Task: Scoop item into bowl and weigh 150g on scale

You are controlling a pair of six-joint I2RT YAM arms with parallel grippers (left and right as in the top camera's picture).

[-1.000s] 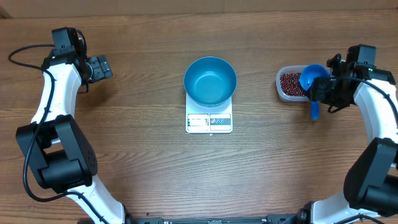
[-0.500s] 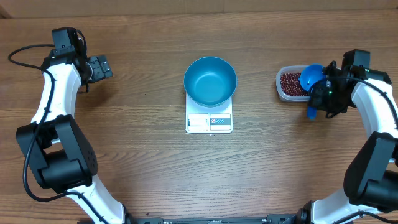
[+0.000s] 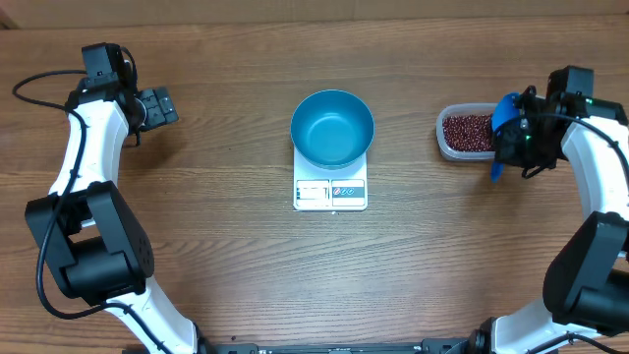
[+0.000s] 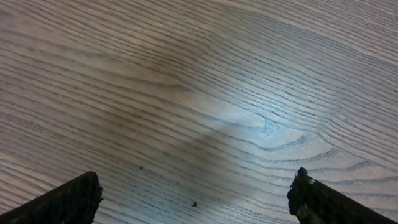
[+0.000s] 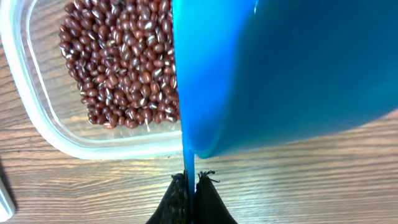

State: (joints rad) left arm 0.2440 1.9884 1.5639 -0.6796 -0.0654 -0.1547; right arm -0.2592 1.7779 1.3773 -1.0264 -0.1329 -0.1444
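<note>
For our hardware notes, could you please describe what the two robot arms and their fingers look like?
Both arms have white shell links between bulky black joints, the left arm and the right arm alike. A thin black cable loops beside the left arm. The left gripper and right gripper are black, with dark, rough-edged fingers. No markings are legible.

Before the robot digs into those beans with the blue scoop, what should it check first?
1. Grip: right tool shut on handle of scoop: ok.
2. Supply: beans in the clear tub: ok.
3. Target: bowl seated on the scale: ok.
4. Bowl empty inside: ok.
5. Scale display zeroed: cannot tell.
6. Other side: left tool open, far from the bowl: ok.
</note>
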